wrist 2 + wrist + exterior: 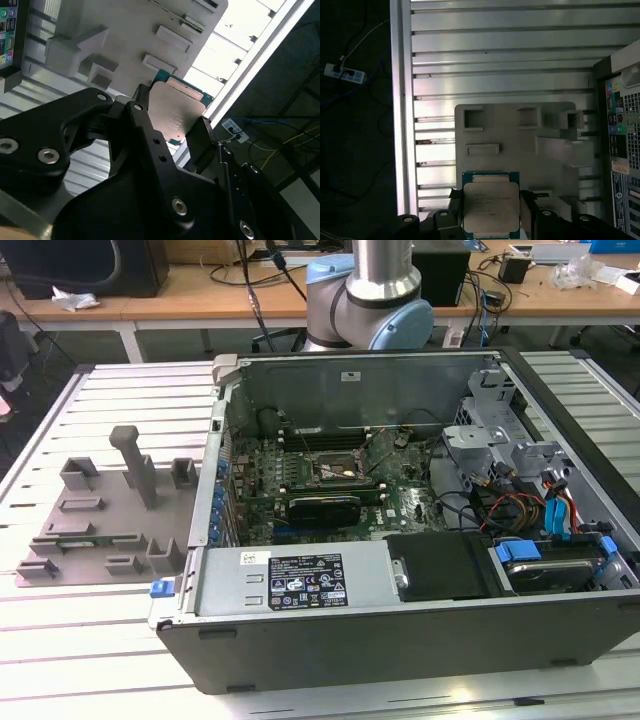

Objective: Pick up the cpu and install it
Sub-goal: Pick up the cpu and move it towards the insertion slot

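Observation:
The cpu, a flat square chip with a pale silvery top and a green-blue rim, sits between the two black fingers of my gripper. In the second wrist view the same cpu is pinched at two opposite edges by the gripper, which is shut on it. Chip and gripper hang well above the grey moulded fixture tray. The open motherboard socket lies inside the computer case in the exterior view.
The fixture tray lies on the slatted metal table at the exterior view's left of the case. My arm's base rises behind the case. A black expansion card, a power supply and cable bundles crowd the case.

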You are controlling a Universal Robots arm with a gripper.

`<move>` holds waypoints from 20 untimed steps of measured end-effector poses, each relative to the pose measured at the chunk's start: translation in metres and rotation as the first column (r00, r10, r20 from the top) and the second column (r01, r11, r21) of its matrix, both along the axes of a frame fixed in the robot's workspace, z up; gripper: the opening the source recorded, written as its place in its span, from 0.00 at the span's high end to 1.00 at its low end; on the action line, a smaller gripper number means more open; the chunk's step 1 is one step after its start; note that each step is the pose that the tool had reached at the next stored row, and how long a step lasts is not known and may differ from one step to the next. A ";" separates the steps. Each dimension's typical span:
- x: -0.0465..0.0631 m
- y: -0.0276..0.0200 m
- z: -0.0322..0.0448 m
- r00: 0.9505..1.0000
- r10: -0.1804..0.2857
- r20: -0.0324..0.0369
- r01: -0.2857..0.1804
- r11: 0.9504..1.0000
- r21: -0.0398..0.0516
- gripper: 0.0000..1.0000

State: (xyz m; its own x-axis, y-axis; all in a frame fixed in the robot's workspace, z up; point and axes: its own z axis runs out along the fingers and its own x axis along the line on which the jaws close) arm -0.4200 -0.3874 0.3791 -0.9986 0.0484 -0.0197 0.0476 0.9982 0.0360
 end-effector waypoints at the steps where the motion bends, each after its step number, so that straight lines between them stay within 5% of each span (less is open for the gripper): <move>1: 0.000 0.0001 0.0125 1.000 0.000 0.000 0.000 1.000 0.000 0.46; 2: 0.000 0.0003 0.0323 1.000 0.000 0.000 0.000 1.000 0.000 0.46; 20: 0.076 0.0002 0.0322 1.000 0.000 0.000 0.000 1.000 0.000 0.46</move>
State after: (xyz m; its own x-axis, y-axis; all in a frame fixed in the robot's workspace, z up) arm -0.3439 -0.3872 0.4114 -0.9986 0.0484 -0.0202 0.0476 0.9982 0.0360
